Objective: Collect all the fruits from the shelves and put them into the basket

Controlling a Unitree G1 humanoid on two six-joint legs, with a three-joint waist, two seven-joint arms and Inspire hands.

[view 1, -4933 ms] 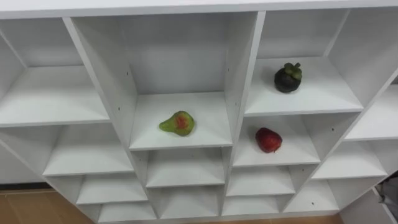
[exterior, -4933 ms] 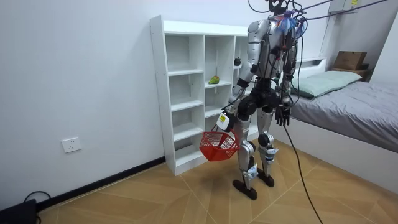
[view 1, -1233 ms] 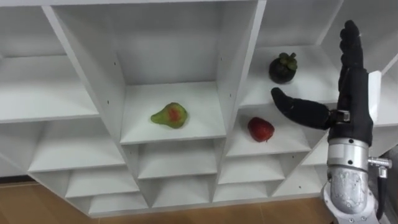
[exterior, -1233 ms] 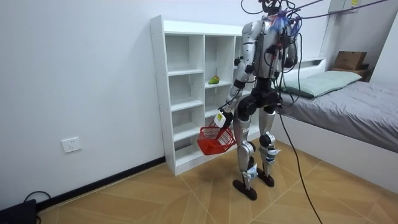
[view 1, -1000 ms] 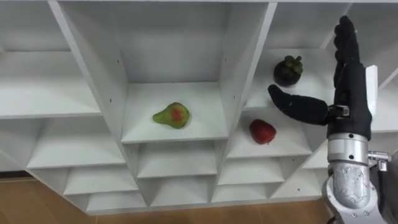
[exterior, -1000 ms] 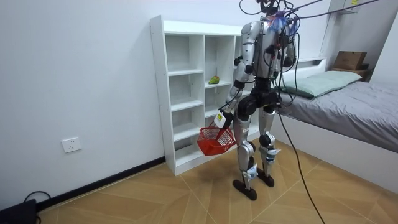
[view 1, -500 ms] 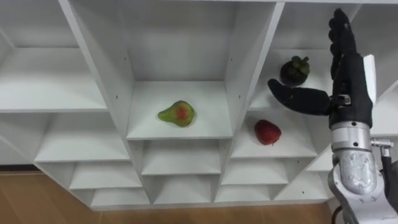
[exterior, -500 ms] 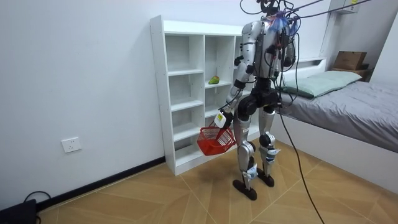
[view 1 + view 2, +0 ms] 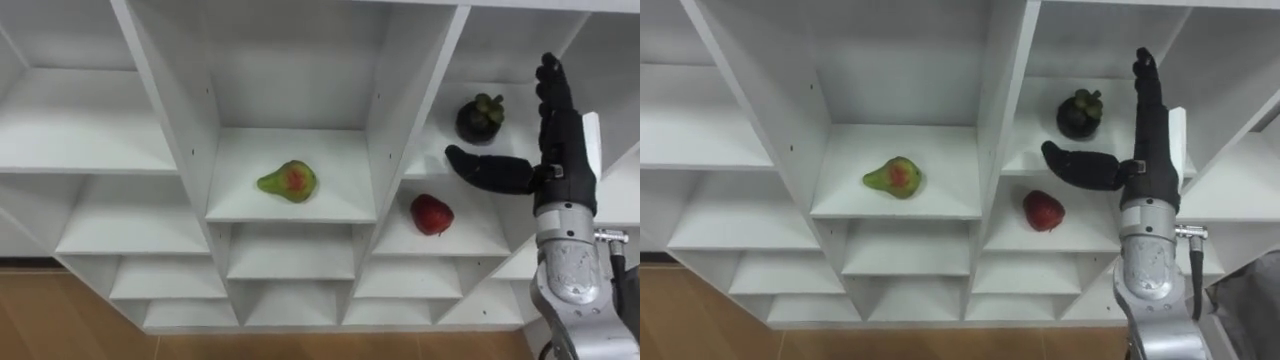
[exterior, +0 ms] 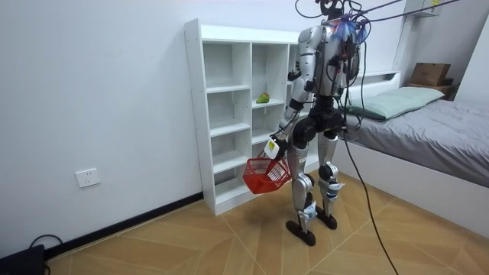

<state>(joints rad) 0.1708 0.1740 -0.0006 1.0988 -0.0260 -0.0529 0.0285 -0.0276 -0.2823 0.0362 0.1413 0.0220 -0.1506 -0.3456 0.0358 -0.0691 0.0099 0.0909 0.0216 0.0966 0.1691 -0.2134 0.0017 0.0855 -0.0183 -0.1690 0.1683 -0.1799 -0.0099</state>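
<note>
The mangosteen (image 9: 479, 117) sits in the closet's (image 9: 300, 214) right compartment, a red fruit (image 9: 431, 214) below it and a pear (image 9: 288, 181) in the middle one, and the right hand (image 9: 555, 150), fingers straight and thumb spread wide, is near the mangosteen but apart from it, so I judge this the reach; next it must close around the fruit and bring it to the red basket (image 10: 267, 174) hanging at the left hand (image 10: 273, 150).

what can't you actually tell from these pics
What lies in the red basket: room view, too small, and its mesh sides hide the inside.
How the left robot hand meets the basket's handle: room view, too small.
Shelf behind the right robot hand: eye views, covered by the open hand and its forearm.
The closet's far right compartments: cut off by the eye views' right edge.
</note>
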